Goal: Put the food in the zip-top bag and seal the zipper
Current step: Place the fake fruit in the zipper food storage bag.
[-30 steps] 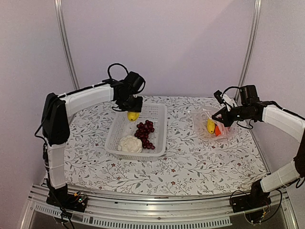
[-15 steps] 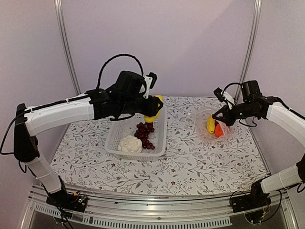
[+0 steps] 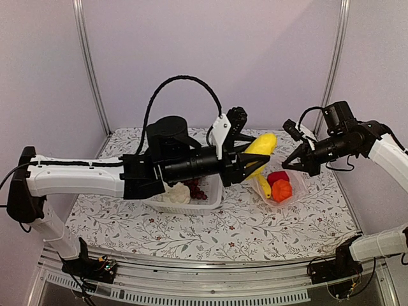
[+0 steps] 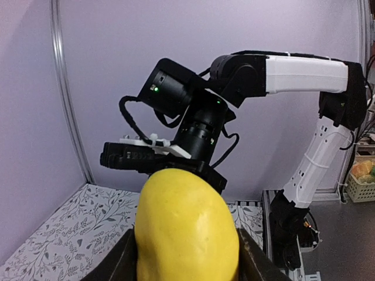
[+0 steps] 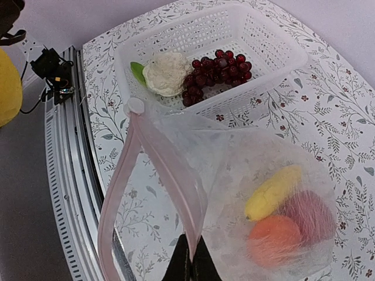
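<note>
My right gripper (image 5: 190, 264) is pinched tight on the zipper (image 5: 170, 175), with the zip-top bag (image 3: 295, 190) open at the table's 3 o'clock. A yellow piece (image 5: 272, 191), a red one (image 5: 310, 213) and an orange one (image 5: 275, 240) lie inside. Above the bag, at its 11 o'clock, my left gripper (image 3: 254, 160) clamps a yellow fruit (image 3: 262, 145). The cauliflower (image 5: 166, 72) and grapes (image 5: 217, 69) sit in the basket (image 5: 275, 44) at the bag's 9 o'clock.

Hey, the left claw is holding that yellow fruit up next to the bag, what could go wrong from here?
1. The right claw pinches the zip-top bag at just one spot on its zipper, so the mouth hangs slack. The yellow fruit may catch the edge and fall on the table.
2. A push from the left claw could tug the strip out of that thin pinch.
</note>
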Motion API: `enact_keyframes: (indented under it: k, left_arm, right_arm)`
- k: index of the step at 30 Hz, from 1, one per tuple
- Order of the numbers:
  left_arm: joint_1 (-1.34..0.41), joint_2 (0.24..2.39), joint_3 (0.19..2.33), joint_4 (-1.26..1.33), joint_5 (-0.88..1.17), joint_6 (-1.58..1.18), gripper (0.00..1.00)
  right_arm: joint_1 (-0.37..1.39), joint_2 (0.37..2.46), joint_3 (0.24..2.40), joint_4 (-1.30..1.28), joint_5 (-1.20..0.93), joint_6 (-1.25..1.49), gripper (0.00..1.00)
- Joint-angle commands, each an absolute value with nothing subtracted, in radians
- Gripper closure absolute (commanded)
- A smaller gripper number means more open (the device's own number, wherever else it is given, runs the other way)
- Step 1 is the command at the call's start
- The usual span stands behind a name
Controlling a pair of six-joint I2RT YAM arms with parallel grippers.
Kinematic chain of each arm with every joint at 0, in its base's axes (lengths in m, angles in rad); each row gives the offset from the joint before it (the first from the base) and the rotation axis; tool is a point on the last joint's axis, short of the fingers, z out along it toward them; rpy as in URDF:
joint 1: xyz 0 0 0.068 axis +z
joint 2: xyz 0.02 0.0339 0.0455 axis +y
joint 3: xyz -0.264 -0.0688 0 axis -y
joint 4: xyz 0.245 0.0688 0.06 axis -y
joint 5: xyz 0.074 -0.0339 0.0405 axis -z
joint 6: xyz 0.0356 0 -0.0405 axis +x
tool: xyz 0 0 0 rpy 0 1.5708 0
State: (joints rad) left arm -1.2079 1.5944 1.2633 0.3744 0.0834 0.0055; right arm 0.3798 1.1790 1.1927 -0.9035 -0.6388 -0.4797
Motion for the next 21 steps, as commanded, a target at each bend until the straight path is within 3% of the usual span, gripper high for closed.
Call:
enact_keyframes:
  k: [1, 10, 16, 21]
  left_arm:
    - [-1.23, 1.693, 1.305, 0.586, 0.23, 0.099, 0.76]
    - [-1.227, 1.901, 1.422, 0.659, 0.2, 0.23, 0.72]
    - [-1.227, 1.938, 1.442, 0.623, 0.087, 0.25, 0.32]
    - [-1.229, 1.918, 1.441, 0.622, 0.021, 0.243, 0.19]
  right_arm:
    - [0.386, 1.166, 1.233, -0.992, -0.69, -0.503, 1.0]
    - [0.387, 1.21, 1.326, -1.05, -0.744, -0.493, 1.0]
    - [0.385, 1.238, 1.362, -1.048, -0.689, -0.466, 1.0]
    - [0.385, 1.258, 1.376, -1.022, -0.635, -0.436, 1.0]
